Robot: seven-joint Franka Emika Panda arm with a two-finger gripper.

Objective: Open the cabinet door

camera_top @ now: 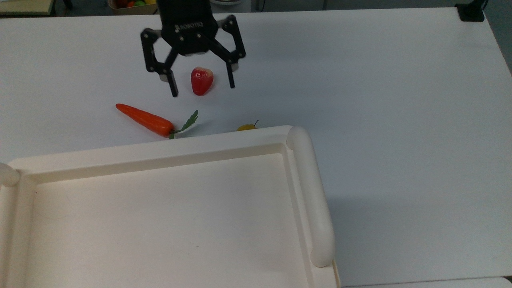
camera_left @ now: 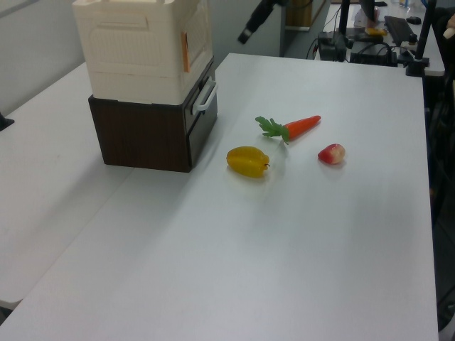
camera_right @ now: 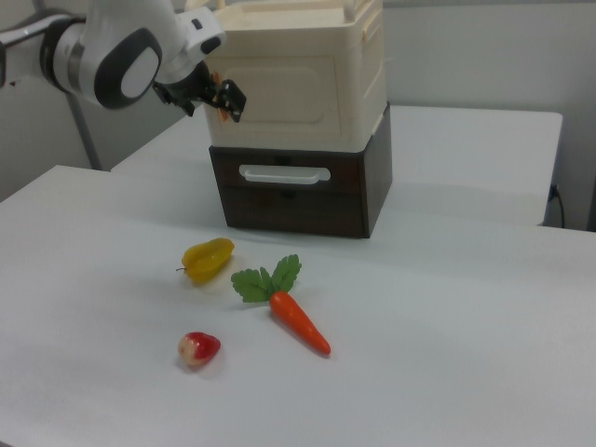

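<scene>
The cabinet (camera_right: 298,84) is a cream-white unit on a dark brown base, and the top view looks down on its tray-like top (camera_top: 160,152) with a thick rounded rail (camera_top: 312,200). A slim cream bar handle (camera_right: 284,174) sits on the dark front panel; above it is the cream front with an orange handle, which I take as the cabinet door (camera_right: 279,209); it looks shut. My black gripper (camera_top: 203,91) hangs open in the air, nothing between its fingers. In the right view the gripper (camera_right: 226,99) is just off the cabinet's upper left corner. The left view has the gripper (camera_left: 250,30) to the right of the cabinet (camera_left: 142,50), above the handle (camera_left: 206,98).
On the white table (camera_top: 400,100) in front of the cabinet lie a toy carrot (camera_top: 146,119), a red strawberry (camera_top: 201,80) and a yellow fruit (camera_left: 247,161). The same three lie below the handle in the right view. Open table stretches to the top view's right.
</scene>
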